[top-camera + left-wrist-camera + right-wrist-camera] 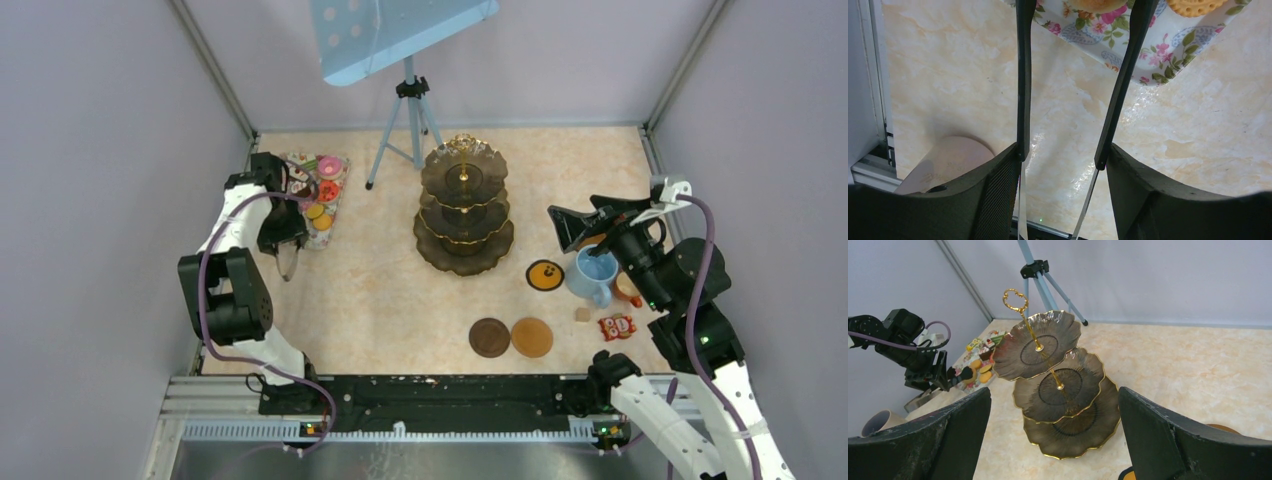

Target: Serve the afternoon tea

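Note:
The dark three-tier gold-rimmed stand (463,205) stands mid-table with bare tiers, and fills the right wrist view (1058,390). Small cakes and orange tarts (318,190) lie on the floral mat (335,172) at far left. My left gripper (285,238) is partly open around the black tongs (1023,75), whose arms are spread and reach over the mat's edge (1148,75) by the tarts (1195,5). My right gripper (580,225) is open and empty, above the light blue mug (595,275), facing the stand. A small orange-brown mug (628,287) sits to the right of the blue one.
Three round coasters lie in front of the stand: black-and-orange (545,275), dark brown (490,337), brown (531,337). A red packet (617,327) and a small cube (582,314) lie near the mugs. A tripod (405,120) stands at the back. A pale cup (948,160) sits by the left rail.

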### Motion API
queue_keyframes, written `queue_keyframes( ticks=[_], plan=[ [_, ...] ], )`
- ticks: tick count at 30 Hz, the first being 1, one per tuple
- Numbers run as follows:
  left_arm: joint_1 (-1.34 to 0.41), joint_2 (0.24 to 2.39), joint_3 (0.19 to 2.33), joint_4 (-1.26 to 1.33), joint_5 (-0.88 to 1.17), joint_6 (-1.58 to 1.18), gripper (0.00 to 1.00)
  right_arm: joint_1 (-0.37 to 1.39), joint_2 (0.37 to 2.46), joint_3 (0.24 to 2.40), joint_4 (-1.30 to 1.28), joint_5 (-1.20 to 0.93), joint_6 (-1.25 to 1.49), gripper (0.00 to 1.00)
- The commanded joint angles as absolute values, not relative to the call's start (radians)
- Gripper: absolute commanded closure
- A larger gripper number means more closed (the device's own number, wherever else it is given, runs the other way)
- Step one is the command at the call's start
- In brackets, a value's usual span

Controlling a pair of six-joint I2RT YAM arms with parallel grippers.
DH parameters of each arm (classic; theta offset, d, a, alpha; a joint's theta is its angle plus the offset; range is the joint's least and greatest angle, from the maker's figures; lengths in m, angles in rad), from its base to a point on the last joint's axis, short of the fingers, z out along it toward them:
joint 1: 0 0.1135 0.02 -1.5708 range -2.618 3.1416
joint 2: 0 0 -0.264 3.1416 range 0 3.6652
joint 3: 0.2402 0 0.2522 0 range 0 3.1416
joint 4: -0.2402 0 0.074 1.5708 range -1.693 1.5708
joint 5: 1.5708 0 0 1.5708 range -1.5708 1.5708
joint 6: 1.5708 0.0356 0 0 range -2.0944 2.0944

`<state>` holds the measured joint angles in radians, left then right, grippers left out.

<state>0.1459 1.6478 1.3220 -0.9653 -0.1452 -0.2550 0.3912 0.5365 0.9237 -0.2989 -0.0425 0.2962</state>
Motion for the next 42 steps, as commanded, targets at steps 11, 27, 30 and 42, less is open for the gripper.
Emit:
queue_keyframes(
  ticks=[11,27,30,42],
  plan=[
    [0.155,1.699,1.354,-0.909,-0.126,-0.24,0.32,0.404,0.537,0.928,-0.257,-0.037,0.29,0.05],
    [0.176,1.716,1.352,-0.893,-0.061,-0.24,0.3,0.403,0.546,0.926,-0.248,-0.038,0.294,0.05],
    [0.176,1.718,1.341,-0.89,-0.059,-0.247,0.31,0.404,0.546,0.923,-0.245,-0.038,0.296,0.05],
    [0.176,1.662,1.207,-0.799,-0.06,-0.259,0.3,0.404,0.559,0.909,-0.231,-0.052,0.309,0.05]
  ],
)
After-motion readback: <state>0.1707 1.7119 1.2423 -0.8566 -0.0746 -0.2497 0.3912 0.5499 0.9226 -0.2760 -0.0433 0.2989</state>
